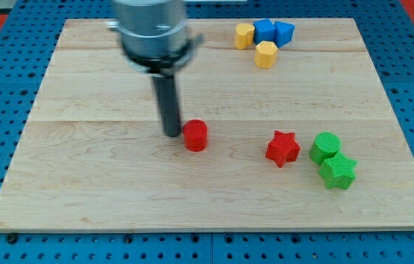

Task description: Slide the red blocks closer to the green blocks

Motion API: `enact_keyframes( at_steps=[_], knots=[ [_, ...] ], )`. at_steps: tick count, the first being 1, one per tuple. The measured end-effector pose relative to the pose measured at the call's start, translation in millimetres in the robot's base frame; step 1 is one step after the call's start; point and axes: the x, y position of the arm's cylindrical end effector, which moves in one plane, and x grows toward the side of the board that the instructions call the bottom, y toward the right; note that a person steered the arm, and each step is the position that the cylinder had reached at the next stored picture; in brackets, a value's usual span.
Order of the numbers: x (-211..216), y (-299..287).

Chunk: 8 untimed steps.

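A red cylinder lies near the middle of the wooden board. My tip stands just to its left, touching or nearly touching it. A red star lies further to the view's right. Right of the star sit a green cylinder and, just below it, a green star-like block; the two green blocks touch each other. A small gap separates the red star from the green cylinder.
At the view's top right lies a cluster: a yellow block, a blue block, a blue block and a yellow hexagonal block below them. The arm's grey body hangs over the board's top.
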Motion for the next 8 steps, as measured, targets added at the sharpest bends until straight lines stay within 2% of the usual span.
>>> enact_keyframes(
  at_steps=[1,2,3,4,5,6,7,8],
  knots=[
    [11,22],
    [14,-13],
    [32,75],
    [34,138],
    [24,74],
    [-33,99],
    [-31,166],
    [-8,166]
  ],
)
